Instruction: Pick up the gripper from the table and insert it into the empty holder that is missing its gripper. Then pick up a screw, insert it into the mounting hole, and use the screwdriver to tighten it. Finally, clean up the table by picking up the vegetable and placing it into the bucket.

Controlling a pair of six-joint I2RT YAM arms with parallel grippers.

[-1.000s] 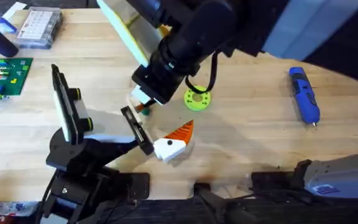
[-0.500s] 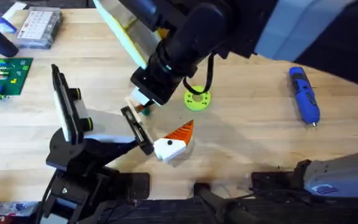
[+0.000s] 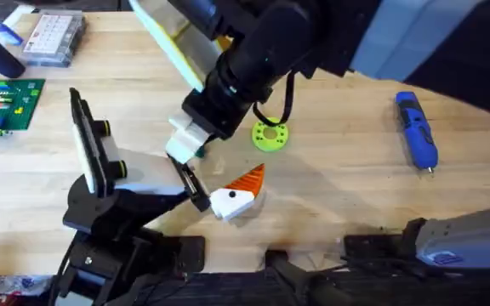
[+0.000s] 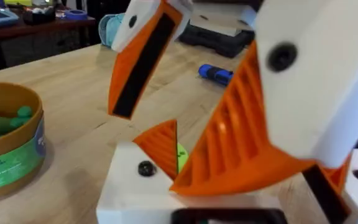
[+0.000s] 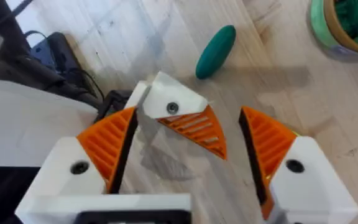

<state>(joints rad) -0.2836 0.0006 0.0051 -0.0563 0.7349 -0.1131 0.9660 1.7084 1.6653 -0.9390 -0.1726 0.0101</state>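
Wooden table (image 3: 356, 187) below me — my right gripper (image 5: 188, 155) spread wide over the gripper (image 5: 185, 118), left gripper open.

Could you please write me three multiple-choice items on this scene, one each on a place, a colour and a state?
1. Where does the screwdriver lie?
A. In the bucket
B. On the table's right side, apart from the other things
C. In the left arm's grip

2. What colour is the flat disc with holes?
A. Lime green
B. Red
C. Black

3. How do the right gripper's fingers stand?
A. Shut on the screwdriver
B. Shut on nothing
C. Open, one on each side of the loose gripper part

Answers:
1 B: in the overhead view the blue screwdriver lies alone on the table, far right.
2 A: the disc shows lime green beside the dark arm.
3 C: in the right wrist view the right gripper has its orange fingers spread, with the loose gripper part between them.
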